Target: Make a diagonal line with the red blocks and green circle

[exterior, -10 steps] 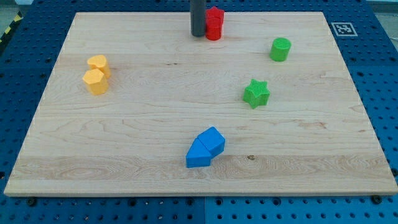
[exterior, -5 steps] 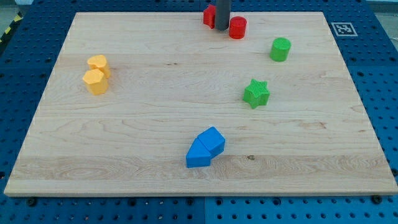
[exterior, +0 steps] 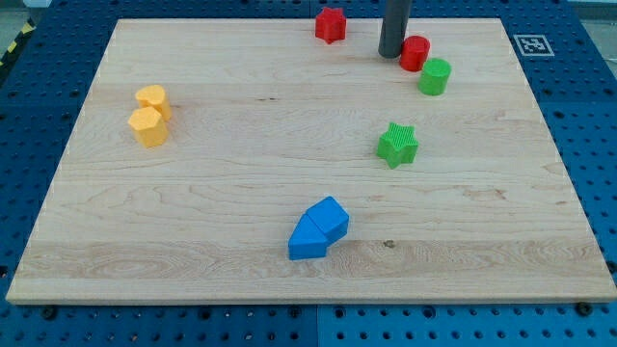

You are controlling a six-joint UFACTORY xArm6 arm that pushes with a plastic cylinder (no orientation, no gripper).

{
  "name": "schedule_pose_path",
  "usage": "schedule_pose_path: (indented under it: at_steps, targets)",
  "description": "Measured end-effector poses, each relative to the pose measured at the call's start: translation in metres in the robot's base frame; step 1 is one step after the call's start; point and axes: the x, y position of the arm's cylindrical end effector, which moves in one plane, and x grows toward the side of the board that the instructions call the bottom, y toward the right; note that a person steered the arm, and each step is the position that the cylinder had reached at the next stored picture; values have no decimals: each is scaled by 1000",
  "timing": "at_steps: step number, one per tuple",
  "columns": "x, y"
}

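My tip (exterior: 390, 53) rests on the board near the view's top, touching the left side of the red cylinder (exterior: 415, 53). The green circle (exterior: 435, 76) stands just below and right of the red cylinder, almost touching it. The other red block (exterior: 331, 24), star-like in shape, sits alone at the top edge, left of my tip.
A green star (exterior: 397, 145) lies below the green circle. Two yellow blocks (exterior: 149, 116) touch each other at the view's left. Two blue blocks (exterior: 318, 229) sit together at bottom centre. The wooden board (exterior: 193, 212) rests on a blue pegboard.
My tip has slid right along the top, splitting the two red blocks. It pushed the red cylinder right and slightly down, close to the green circle. The red star stayed behind.
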Motion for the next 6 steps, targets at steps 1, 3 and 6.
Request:
schedule_pose_path:
  at_steps: [1, 3, 6]
  targets:
    - [3, -21]
    - [-5, -138]
    - [-77, -159]
